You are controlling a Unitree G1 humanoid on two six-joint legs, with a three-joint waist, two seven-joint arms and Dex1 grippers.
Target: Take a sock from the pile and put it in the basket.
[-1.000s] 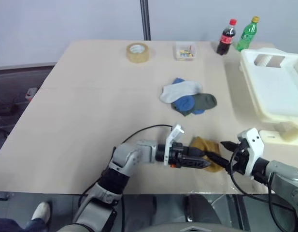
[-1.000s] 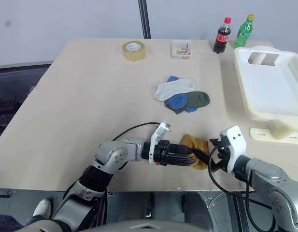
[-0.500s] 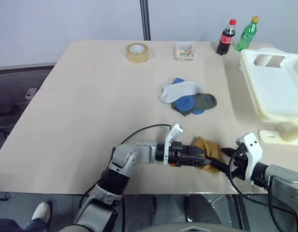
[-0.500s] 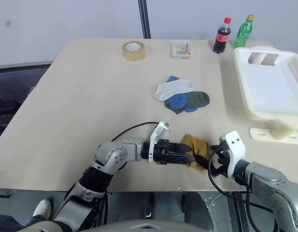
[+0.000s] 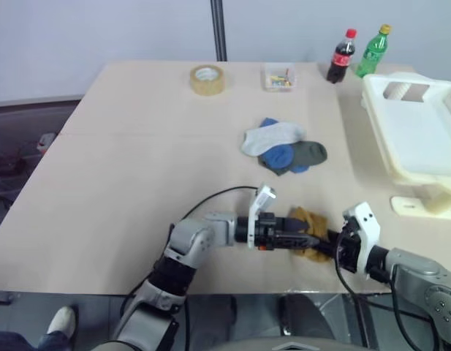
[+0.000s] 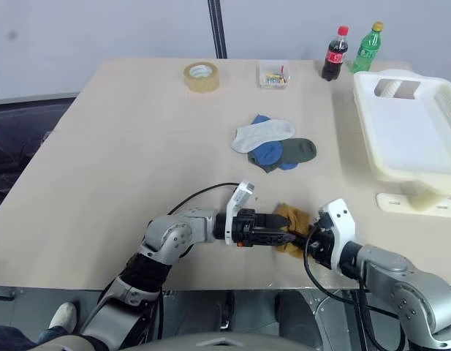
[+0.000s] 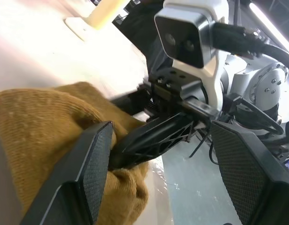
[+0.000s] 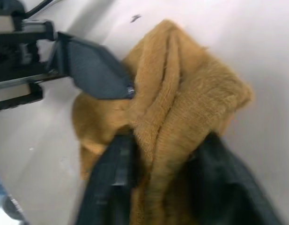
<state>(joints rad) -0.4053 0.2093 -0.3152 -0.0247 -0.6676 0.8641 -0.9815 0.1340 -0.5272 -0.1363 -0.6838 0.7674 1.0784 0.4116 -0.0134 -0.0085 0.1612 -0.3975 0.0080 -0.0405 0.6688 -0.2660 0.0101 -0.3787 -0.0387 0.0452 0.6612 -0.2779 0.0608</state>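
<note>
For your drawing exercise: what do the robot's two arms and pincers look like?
Both arms are silver-grey metal with rounded joints and dark segments, trailing black cables. Each wrist carries a white camera housing. The left pincer and right pincer each have two black fingers with finely textured pads.

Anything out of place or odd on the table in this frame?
One mustard sock lies bunched near the table's front edge, apart from the pile, with both the left gripper and right gripper on it; the right pinches a fold. The basket looks empty.

Count of items on the table [image 5: 137, 168]: two bottles [image 5: 343, 55], one tape roll [image 5: 207, 79], one small clear box [image 5: 279, 77], one basket [image 5: 415, 139], one mustard sock [image 5: 307, 223], one sock pile [image 5: 283, 146].
</note>
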